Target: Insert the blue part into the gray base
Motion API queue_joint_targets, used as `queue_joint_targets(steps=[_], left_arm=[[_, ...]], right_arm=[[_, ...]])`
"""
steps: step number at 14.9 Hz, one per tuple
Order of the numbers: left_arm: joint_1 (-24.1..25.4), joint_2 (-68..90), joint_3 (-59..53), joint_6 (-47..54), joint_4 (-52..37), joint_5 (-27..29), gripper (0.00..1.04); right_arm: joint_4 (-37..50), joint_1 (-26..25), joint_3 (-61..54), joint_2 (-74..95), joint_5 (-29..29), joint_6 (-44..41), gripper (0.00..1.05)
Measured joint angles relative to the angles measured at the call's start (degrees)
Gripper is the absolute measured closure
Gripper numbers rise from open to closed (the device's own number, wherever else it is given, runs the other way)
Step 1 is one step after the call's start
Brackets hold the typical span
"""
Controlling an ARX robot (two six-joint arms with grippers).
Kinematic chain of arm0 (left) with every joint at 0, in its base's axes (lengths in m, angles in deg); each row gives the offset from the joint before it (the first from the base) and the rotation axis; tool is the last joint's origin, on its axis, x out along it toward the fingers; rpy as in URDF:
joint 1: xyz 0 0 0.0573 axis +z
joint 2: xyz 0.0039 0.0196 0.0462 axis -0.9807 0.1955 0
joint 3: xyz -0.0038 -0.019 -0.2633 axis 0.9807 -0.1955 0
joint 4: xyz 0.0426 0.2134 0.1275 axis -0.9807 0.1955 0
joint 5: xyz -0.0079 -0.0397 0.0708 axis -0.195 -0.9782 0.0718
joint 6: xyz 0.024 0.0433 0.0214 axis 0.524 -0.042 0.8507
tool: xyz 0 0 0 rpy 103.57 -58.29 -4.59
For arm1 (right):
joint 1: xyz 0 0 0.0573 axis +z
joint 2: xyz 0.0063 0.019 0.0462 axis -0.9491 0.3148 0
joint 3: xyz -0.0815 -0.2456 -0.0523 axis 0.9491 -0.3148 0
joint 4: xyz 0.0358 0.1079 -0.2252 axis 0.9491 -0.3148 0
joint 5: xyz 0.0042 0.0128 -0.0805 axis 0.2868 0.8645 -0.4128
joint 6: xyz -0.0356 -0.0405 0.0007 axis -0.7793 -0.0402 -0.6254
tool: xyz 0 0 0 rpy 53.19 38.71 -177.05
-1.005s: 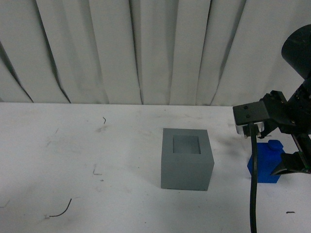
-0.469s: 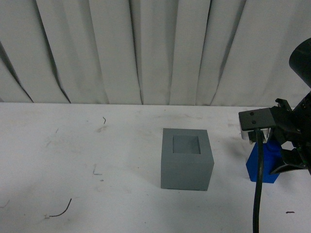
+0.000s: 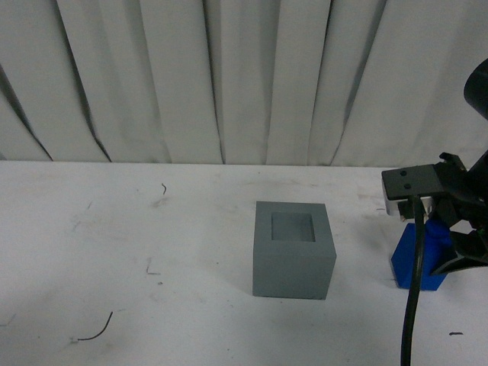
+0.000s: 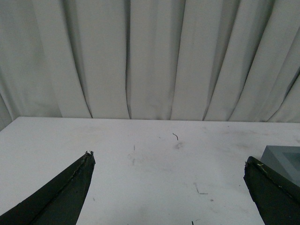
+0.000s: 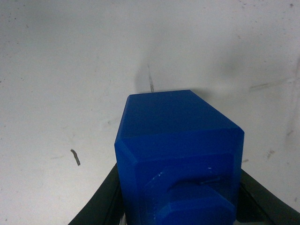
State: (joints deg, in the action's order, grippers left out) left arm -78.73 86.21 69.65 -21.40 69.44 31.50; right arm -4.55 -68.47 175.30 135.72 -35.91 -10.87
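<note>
The gray base (image 3: 293, 249) stands on the white table near the middle, its square recess facing up. Its corner also shows in the left wrist view (image 4: 283, 161). My right gripper (image 3: 446, 248) is to the right of the base, shut on the blue part (image 3: 428, 255), which sits low near the table. In the right wrist view the blue part (image 5: 180, 150) fills the space between the black fingers (image 5: 101, 199), knob toward the camera. My left gripper (image 4: 168, 164) is open and empty over bare table, left of the base; it is out of the front view.
A white pleated curtain (image 3: 229, 76) hangs behind the table (image 3: 152, 229). Small dark scuffs and a thin wire scrap (image 3: 95, 332) lie on the table at the front left. A black cable (image 3: 412, 297) hangs from the right arm.
My right gripper with the blue part has shifted slightly to the right. The gray base has not moved.
</note>
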Motion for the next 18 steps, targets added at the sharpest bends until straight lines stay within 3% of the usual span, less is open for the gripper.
queue_joint_targets(steps=[6, 18], left_arm=[[0.0, 0.0, 0.0, 0.0, 0.02, -0.02, 0.07], [0.0, 0.0, 0.0, 0.0, 0.02, -0.02, 0.07]], right_arm=[[-10.62, 0.52, 3.93, -7.76, 2.08, -1.49, 0.58], [-20.39, 13.46, 20.96, 0.57, 1.49, 4.7, 0.58]])
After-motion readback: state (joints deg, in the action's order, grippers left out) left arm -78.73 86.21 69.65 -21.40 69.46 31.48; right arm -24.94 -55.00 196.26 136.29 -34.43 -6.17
